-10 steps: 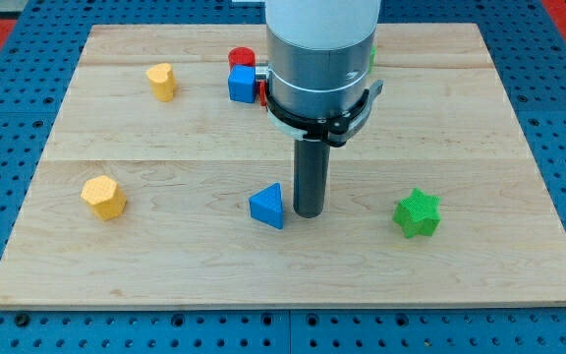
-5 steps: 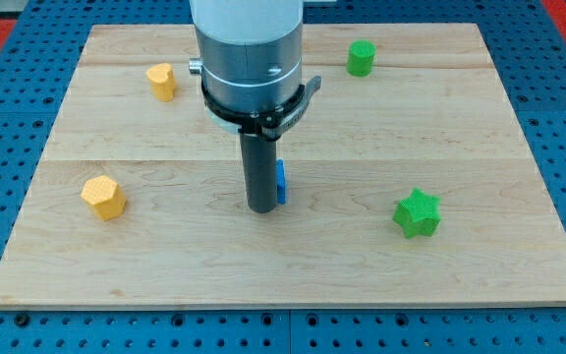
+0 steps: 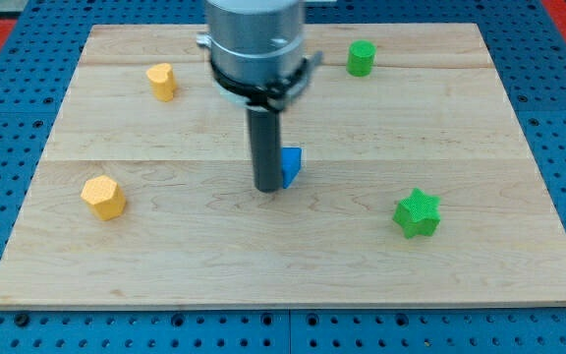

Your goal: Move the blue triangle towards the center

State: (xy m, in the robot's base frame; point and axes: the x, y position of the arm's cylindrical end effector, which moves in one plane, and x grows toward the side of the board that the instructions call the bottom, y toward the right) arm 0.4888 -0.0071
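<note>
One rod, no gripper, so no grip state; my tip (image 3: 267,187) touching blue triangle (image 3: 290,165) at its left, near board (image 3: 480,128) centre.

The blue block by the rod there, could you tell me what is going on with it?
My tip sits right against the blue triangle, on its left side in the view, partly hiding it, near the middle of the wooden board. The task is to push it to the centre. The green star and other blocks lie apart.
</note>
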